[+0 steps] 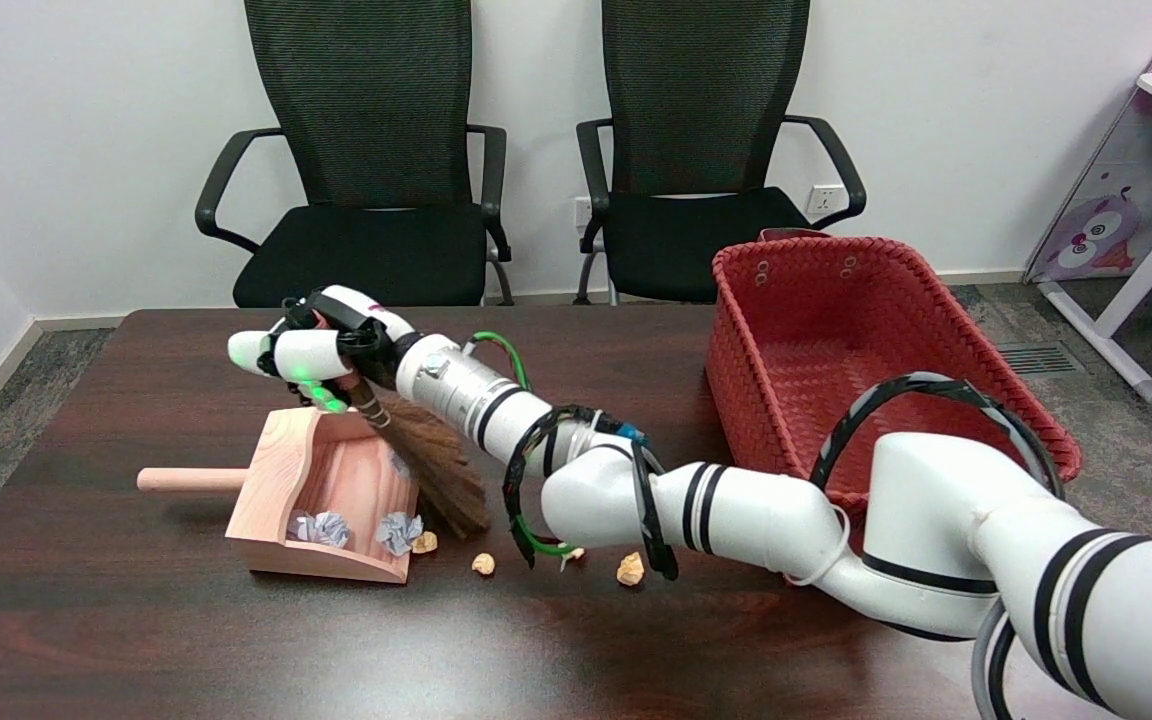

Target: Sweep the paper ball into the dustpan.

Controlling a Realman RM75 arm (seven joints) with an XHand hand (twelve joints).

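1. The right hand [321, 350] hovers above the dustpan's [326, 480] back edge, fingers wrapped tight around the handle of the small broom [436, 460] (no gap between them that I can see).
2. The brown bristles slant down, their tips on the table [136, 620] at the pan's open mouth.
3. One paper ball [324, 528] lies inside the pan, and a second crumpled ball [399, 530] sits right at its lip, just beside the bristles.
4. Tan crumbs [482, 564] dot the table nearby, and a red basket [786, 340] stands on the right.
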